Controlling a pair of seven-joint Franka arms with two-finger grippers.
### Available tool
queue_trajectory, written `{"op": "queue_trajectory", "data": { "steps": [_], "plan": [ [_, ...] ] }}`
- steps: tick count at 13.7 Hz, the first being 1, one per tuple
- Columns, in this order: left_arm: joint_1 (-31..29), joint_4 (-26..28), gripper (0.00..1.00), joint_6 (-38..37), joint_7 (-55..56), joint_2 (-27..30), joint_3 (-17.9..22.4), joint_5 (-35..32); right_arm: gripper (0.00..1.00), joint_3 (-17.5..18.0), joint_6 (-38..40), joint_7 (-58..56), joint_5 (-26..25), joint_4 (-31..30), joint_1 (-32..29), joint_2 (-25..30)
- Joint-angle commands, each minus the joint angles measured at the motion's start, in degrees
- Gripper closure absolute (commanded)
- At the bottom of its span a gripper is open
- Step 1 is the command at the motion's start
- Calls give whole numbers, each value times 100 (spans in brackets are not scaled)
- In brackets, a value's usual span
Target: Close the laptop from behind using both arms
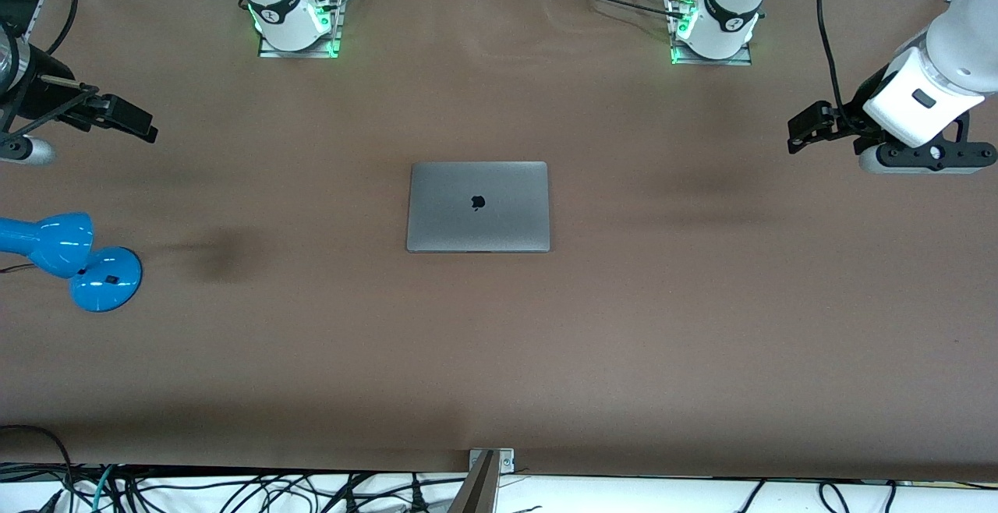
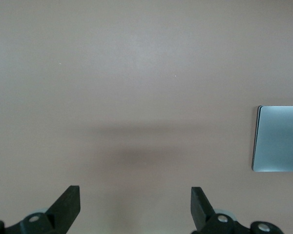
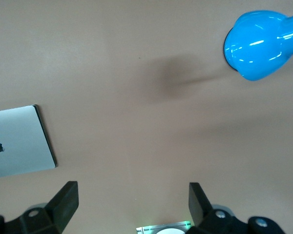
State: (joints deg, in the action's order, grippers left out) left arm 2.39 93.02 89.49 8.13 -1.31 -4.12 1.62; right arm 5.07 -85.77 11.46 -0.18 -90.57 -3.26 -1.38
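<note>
Laptop [image 1: 478, 206]: mid-table, lid already flat, logo up.
Left gripper [image 1: 797, 132]: mine, wide open, empty, over table's left-arm end.
Right gripper [image 1: 143, 125]: wide open, empty, above lamp [image 1: 74, 260] end.
Risk: pressing the shut lid could scratch it.

High front overview, wrist views downward, sharing laptop [image 1: 478, 206]

Laptop [image 1: 478, 206] mid-table; lamp [image 1: 66, 258] toward right arm's end.
</note>
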Motion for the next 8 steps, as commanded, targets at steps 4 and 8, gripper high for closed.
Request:
{"op": "queue_trajectory", "data": {
  "steps": [4,8],
  "plan": [
    [-2,-170,0,-107,-66,-89,16,93,0,-32,-10,-21,106,-30,0,42],
    [-2,-161,0,-98,-66,-133,16,93,0,-32,-10,-21,106,-30,0,42]
  ]
}}
